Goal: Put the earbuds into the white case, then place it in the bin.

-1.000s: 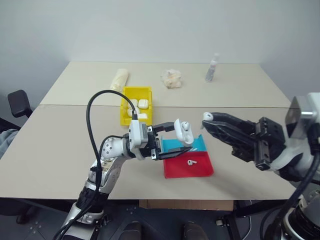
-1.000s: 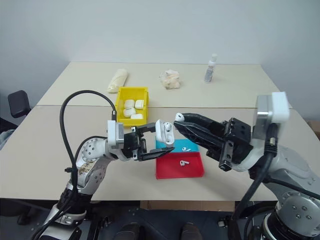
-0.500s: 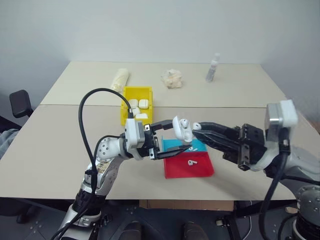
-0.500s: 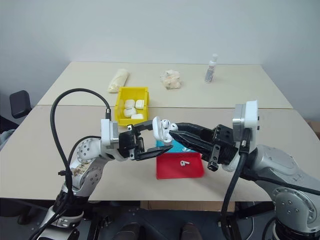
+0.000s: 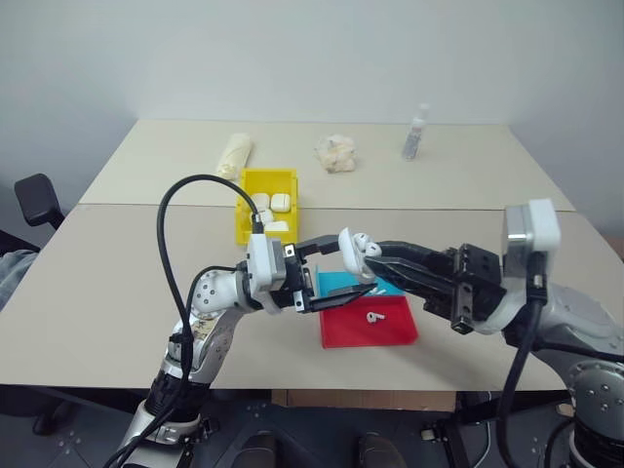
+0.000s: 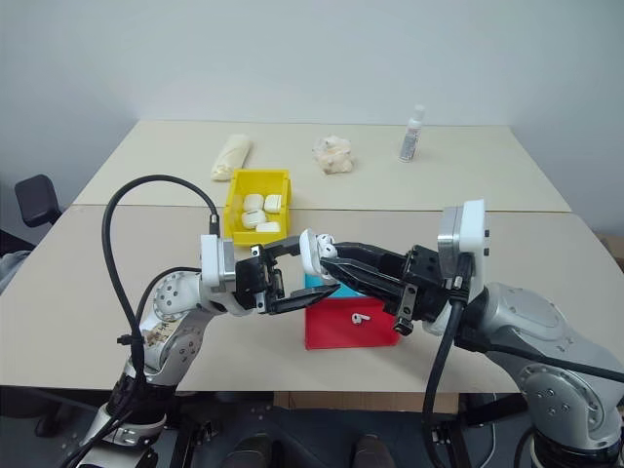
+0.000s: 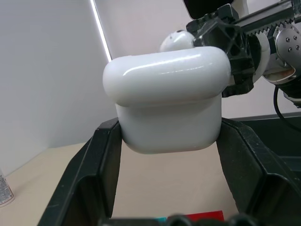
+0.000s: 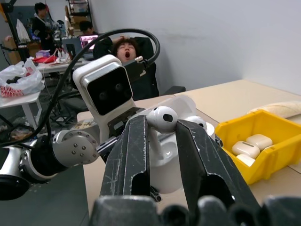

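Black fingers of left gripper [image 5: 341, 276] clamp glossy rounded case [image 7: 167, 106]; right gripper [image 8: 157, 127] pinches stemmed earbud [image 8: 162, 117].

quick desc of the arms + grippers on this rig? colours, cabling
Both arms are silver-grey metal with rounded joints. Each wrist carries a white boxy camera module fed by a thick black cable looping free of the arm. The left gripper and right gripper are black, each with two long tapered fingers; a toothed rack shows in the left wrist view.
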